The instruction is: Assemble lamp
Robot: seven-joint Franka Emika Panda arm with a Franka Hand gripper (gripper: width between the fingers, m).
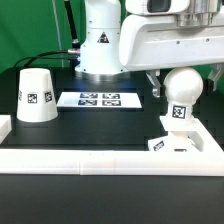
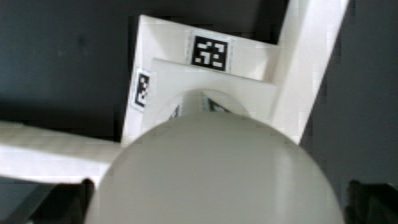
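Bench point(image 1: 100, 128) carries all parts. Rail point(image 1: 100, 162) runs along bench's near edge and turns back at both ends.

Shade point(image 1: 35, 97) at exterior view's left, upright, near rail's side arm.

Marker board point(image 1: 100, 99) flat at mid-bench, between shade and bulb point(image 1: 180, 100), apart from both.

Base point(image 1: 170, 146) at exterior view's right, against near rail. Bulb upright on base.

Tool point(image 1: 182, 80) over bulb, one finger on either side of head; contact unclear.

Arm column point(image 1: 100, 45) behind marker board.
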